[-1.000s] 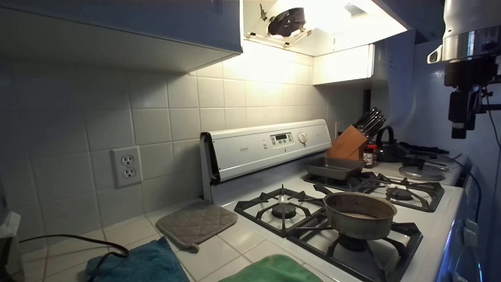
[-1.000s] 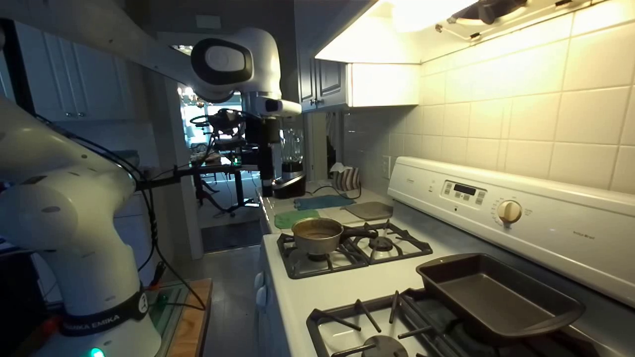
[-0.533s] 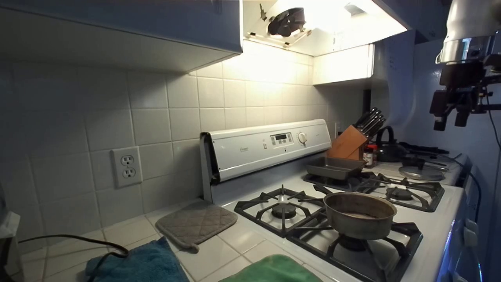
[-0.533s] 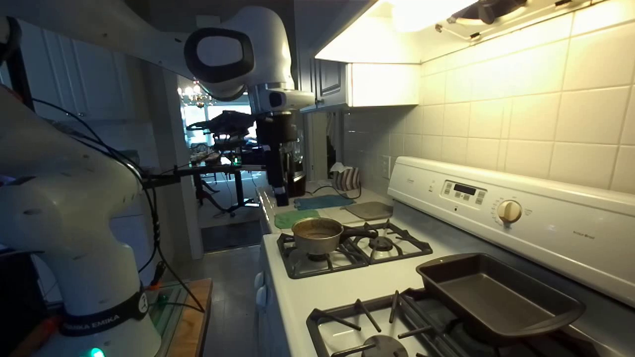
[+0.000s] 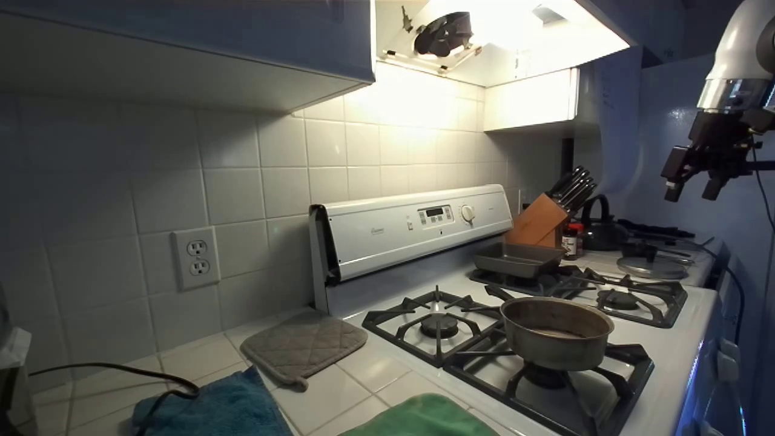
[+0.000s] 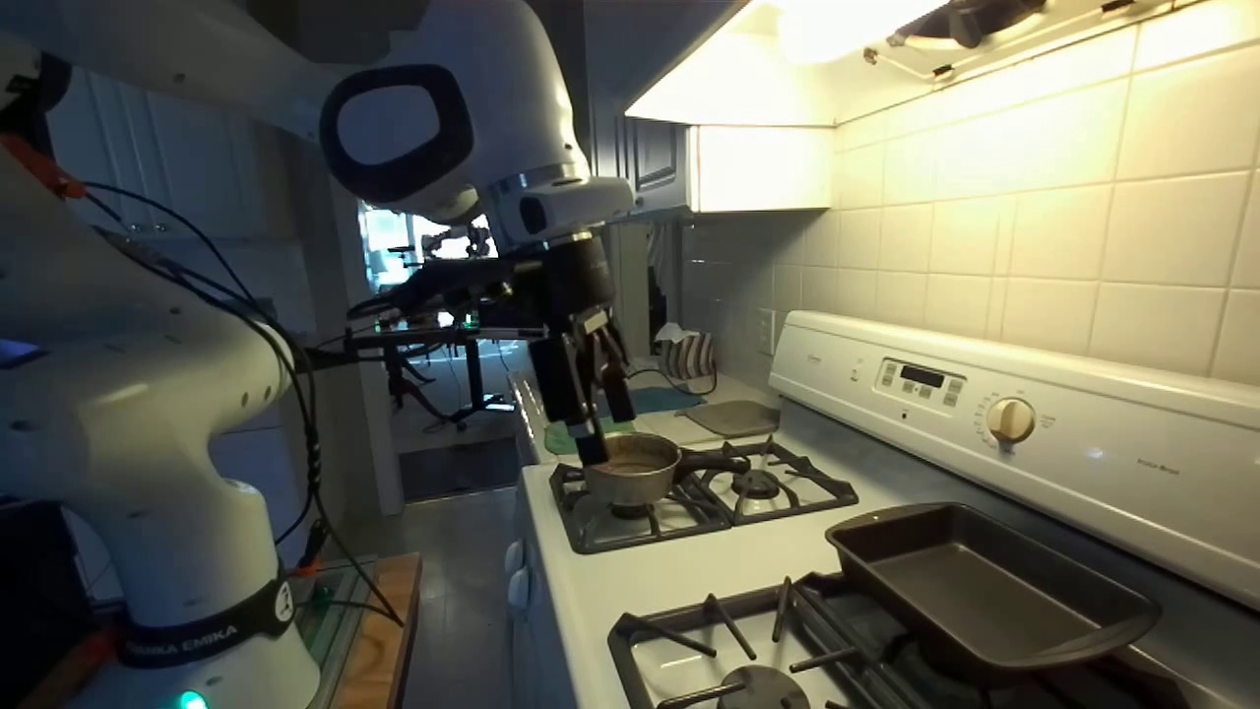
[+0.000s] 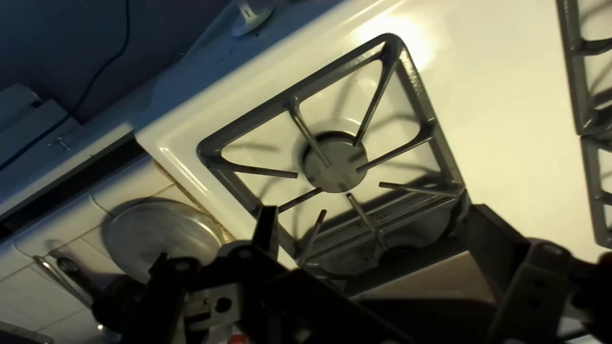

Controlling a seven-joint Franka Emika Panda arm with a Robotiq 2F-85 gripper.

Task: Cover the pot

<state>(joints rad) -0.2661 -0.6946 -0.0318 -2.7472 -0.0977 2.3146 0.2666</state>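
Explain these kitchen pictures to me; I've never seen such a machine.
The white machine is a single robot arm, ending in a black gripper. Both exterior views are shot from outside the robot, looking over the stove. The wrist view is shot from the arm's own wrist, looking past the two fingers down at a burner. On the stove, a metal pot sits uncovered near the front, and a rectangular baking pan rests toward the back. A round lid, likely meant for the pot, lies on the tiled counter beside the stove. The gripper is open and holds nothing.
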